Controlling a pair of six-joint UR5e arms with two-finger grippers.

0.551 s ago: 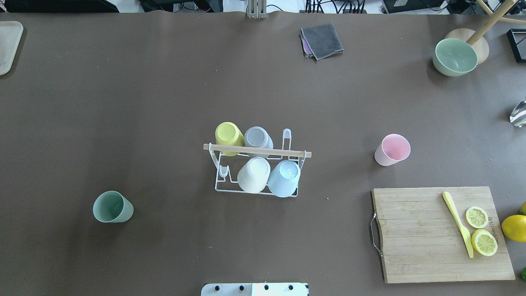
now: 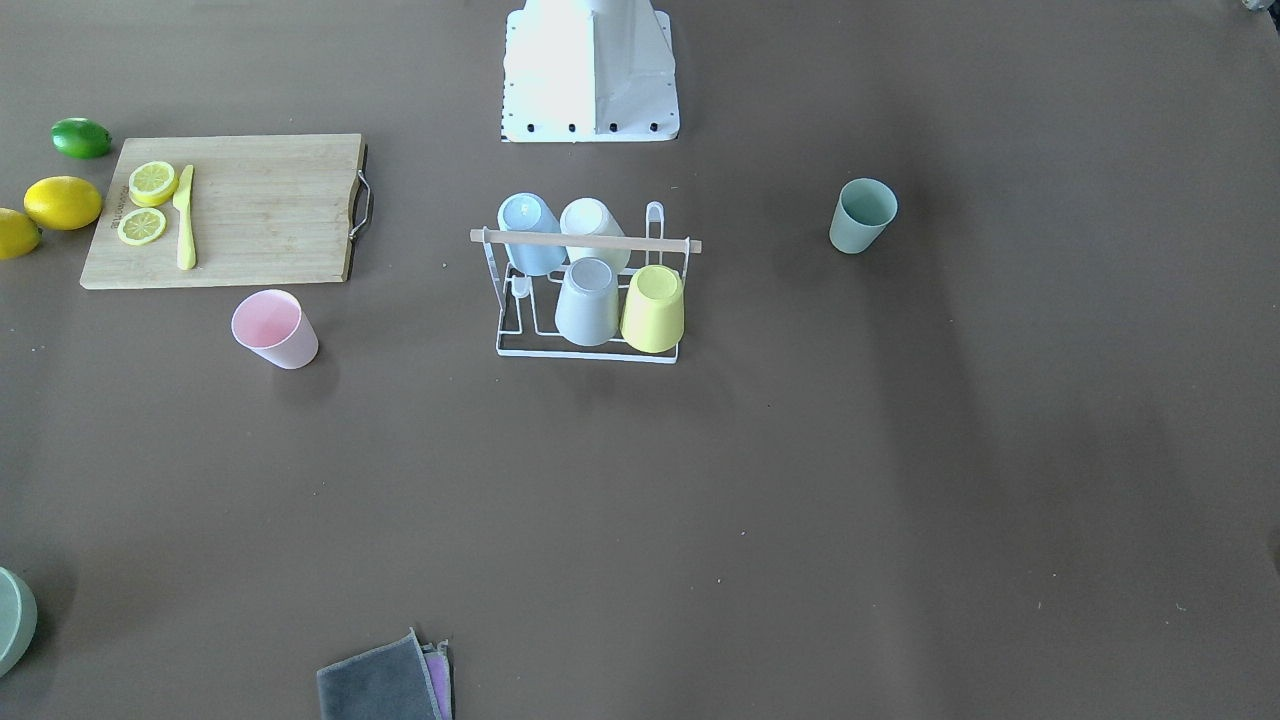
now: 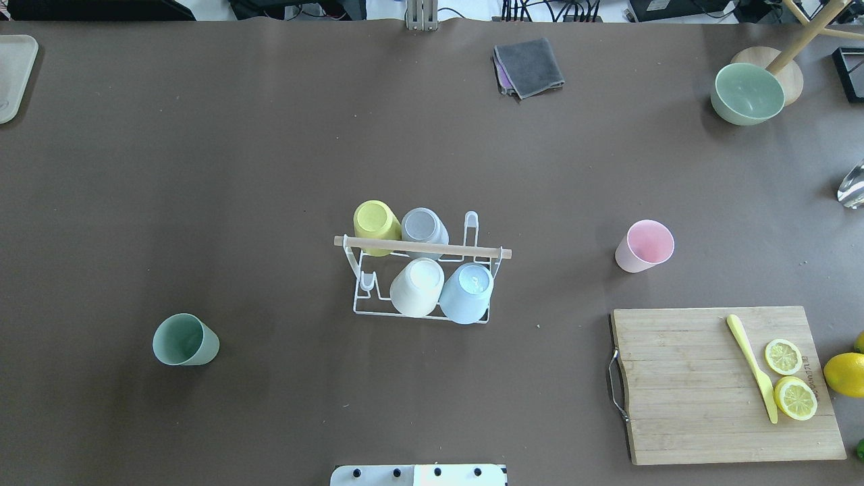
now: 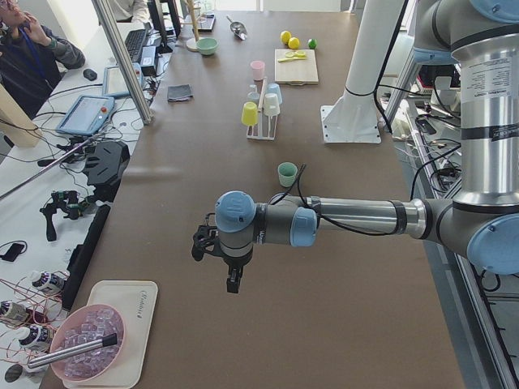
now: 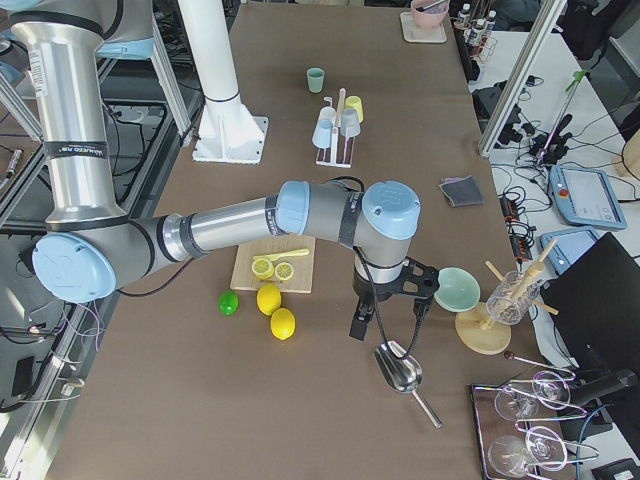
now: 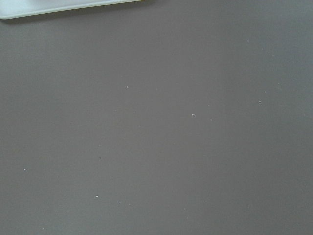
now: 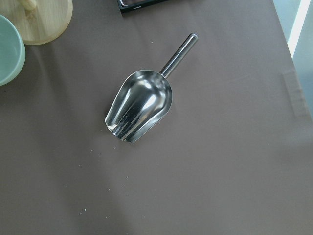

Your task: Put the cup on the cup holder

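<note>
Standing midway along the bench (image 2: 700,480) in the front-facing view, the cup holder (image 2: 585,241) has a green cup (image 2: 862,214) and a pink cup (image 2: 273,328) loose to either side; the engraving on the cutting board (image 2: 260,200) is too small to read. The side views show the left gripper (image 4: 232,279) and right gripper (image 5: 385,315) well apart from the cup holder; whether their jaws are apart, I cannot tell.

It was a robotics lab: a robot arm (image 4: 349,217) hung over a long table (image 4: 186,203), beside a teach pendant (image 4: 84,115), aluminium posts (image 4: 122,57) and cabling (image 3: 547,9).
</note>
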